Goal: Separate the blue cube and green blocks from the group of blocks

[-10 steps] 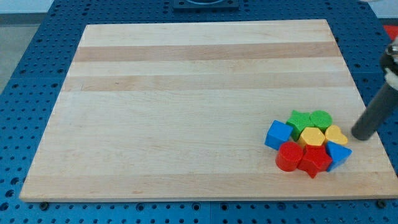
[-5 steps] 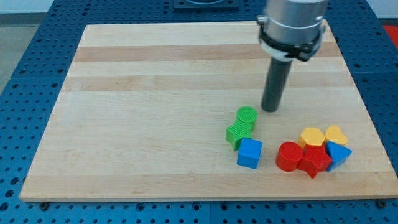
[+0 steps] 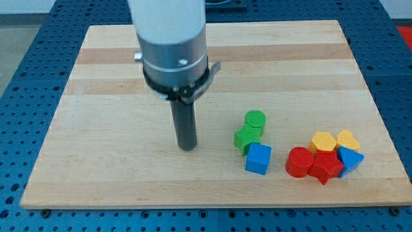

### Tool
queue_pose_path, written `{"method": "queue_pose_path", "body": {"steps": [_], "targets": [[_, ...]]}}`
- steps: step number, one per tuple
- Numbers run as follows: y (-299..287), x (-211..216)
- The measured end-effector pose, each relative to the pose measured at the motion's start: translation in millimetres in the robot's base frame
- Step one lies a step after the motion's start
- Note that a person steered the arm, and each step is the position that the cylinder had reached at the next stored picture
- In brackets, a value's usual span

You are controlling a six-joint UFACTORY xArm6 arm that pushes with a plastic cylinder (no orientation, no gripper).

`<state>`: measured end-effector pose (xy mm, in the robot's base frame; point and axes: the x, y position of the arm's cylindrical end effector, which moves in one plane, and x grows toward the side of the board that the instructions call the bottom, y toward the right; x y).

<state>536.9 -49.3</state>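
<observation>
The blue cube (image 3: 258,158) lies right of the board's centre, near the view's bottom. Touching it at its upper left are a green star-shaped block (image 3: 246,138) and a green cylinder (image 3: 255,120). These three sit apart from the group at the right: a red cylinder (image 3: 299,162), a red star block (image 3: 325,167), a yellow hexagon block (image 3: 323,142), a yellow heart block (image 3: 348,139) and a blue triangular block (image 3: 351,160). My tip (image 3: 187,147) rests on the board left of the green blocks, not touching any block.
The wooden board (image 3: 129,77) lies on a blue perforated table (image 3: 26,58). The arm's white and grey body (image 3: 172,45) hangs over the board's upper middle.
My tip has moved from the right of the green cylinder to the left of the green blocks. Before that, the blue cube and green blocks were pushed left, out of the group. The blocks have not moved since.
</observation>
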Motion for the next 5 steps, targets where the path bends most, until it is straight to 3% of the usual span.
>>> {"method": "queue_pose_path", "body": {"steps": [3,5], "targets": [[52.7,74.9],[82.3,78.1]]}}
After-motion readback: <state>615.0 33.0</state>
